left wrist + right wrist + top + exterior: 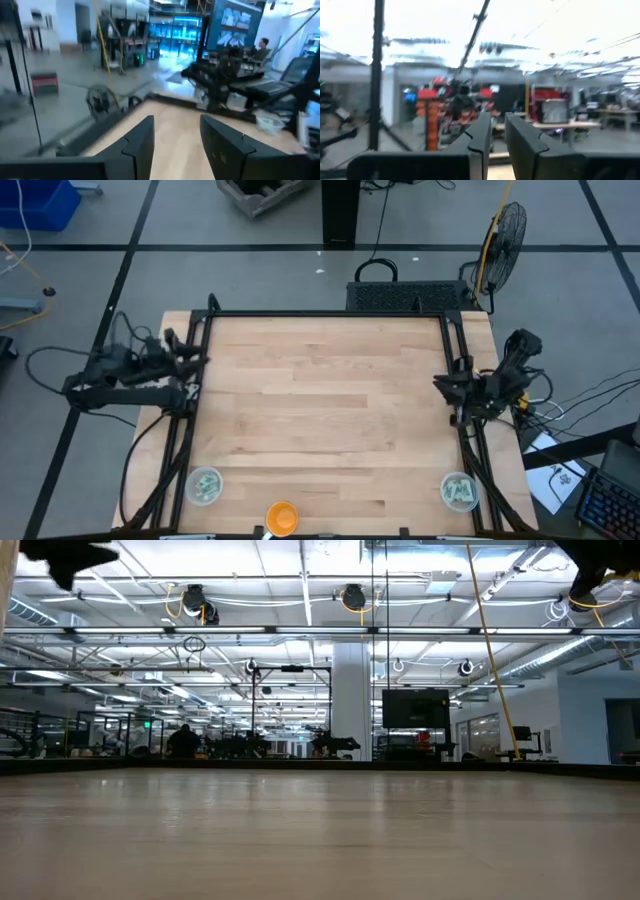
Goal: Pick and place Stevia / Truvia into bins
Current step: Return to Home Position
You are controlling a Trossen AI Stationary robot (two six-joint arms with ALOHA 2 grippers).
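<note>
Two clear cups stand near the table's near edge in the high view: the left bin (205, 486) and the right bin (460, 492). Each holds pale green and white Stevia sachets (461, 494); no loose sachet shows on the tabletop. My left gripper (200, 361) hovers at the table's left edge with its fingers well apart (177, 131). My right gripper (440, 385) hovers at the right edge, and a narrow gap shows between its fingers (498, 125). Both are far from the bins and raised off the table.
A round orange bowl (281, 517) sits at the near edge between the two cups. A black frame (330, 314) runs along the table's edges. The wooden tabletop (325, 410) between the arms is bare. A fan (505, 230) stands beyond the far right corner.
</note>
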